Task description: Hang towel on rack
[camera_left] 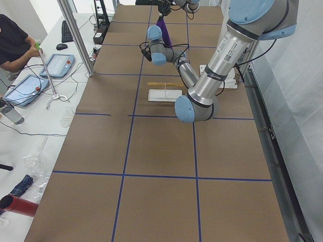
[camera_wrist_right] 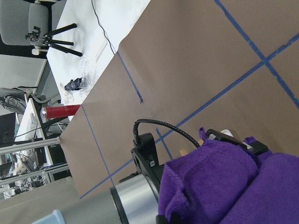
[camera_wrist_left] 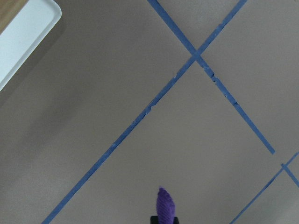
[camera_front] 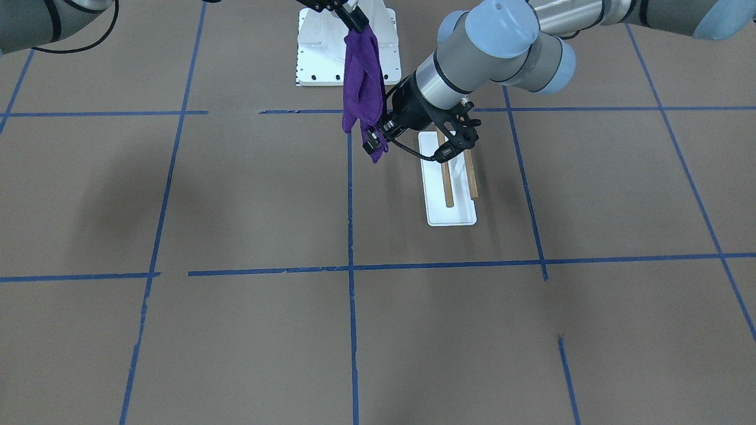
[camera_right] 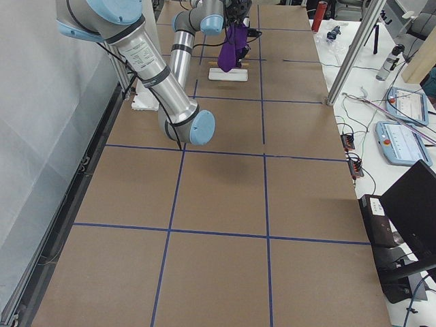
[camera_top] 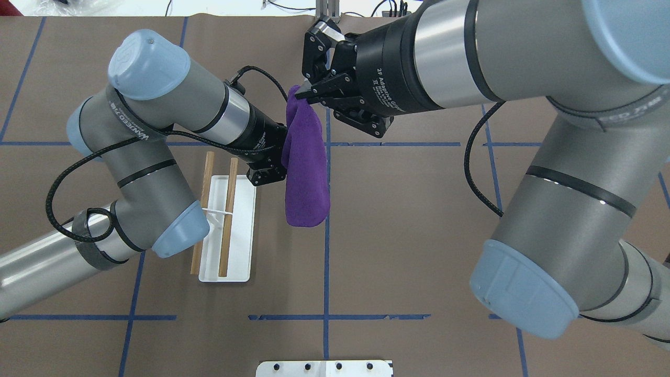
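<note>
Two pinch points are on the towel [camera_top: 306,173] right now, so you've got it up off the table [camera_top: 419,251], hanging in the air just beside the rack [camera_top: 243,220], on the robot's right of it and not touching it. The right gripper [camera_top: 305,96] is clamped on the top edge. The left gripper [camera_front: 373,146] looks closed on a lower corner: the left wrist view shows a little purple nub poking out between its fingertips. In the overhead view that gripper's fingertips are hidden behind the cloth, so I'm going off the front and wrist cams there.

Handling-wise I'd call this thing light, soft and totally floppy. It's hanging bunched into a narrow fold rather than spread flat, and it won't hold any shape you give it. Nothing fragile or slippery about it, but a small corner pinch like the left one could pull out if you tug hard.

If it were me, I'd keep hold at those two corners and draw them apart along the line of the wooden rods [camera_top: 229,209]. That should open the edge out before it goes over. Grabbing mid-cloth would probably just bunch it up more. Watch the left arm's wrist too, it's sitting right over the rack.
</note>
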`<state>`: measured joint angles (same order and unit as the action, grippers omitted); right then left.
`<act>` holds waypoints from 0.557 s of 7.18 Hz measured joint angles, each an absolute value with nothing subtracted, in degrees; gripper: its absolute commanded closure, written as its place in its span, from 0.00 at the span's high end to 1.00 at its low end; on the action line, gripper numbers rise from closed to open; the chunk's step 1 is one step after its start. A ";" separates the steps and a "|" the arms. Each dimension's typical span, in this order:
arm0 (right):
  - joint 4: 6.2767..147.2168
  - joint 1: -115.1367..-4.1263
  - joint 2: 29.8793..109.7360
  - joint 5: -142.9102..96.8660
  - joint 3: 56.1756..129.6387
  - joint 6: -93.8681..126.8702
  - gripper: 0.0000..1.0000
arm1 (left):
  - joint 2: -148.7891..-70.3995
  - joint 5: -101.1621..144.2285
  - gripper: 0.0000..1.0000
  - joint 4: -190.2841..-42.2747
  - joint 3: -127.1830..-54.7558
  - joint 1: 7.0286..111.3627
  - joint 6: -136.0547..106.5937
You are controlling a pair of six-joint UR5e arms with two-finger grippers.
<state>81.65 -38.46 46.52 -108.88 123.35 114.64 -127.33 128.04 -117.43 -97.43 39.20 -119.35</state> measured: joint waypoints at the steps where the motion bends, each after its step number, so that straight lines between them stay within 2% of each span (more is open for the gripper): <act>1: 81.67 -38.56 48.00 -108.95 124.00 114.62 1.00 | -127.17 127.73 0.00 -117.40 -97.59 39.42 -118.65; 4: 81.64 -39.11 55.76 -108.92 127.41 112.90 1.00 | -126.50 126.05 0.00 -117.34 -97.73 40.10 -117.57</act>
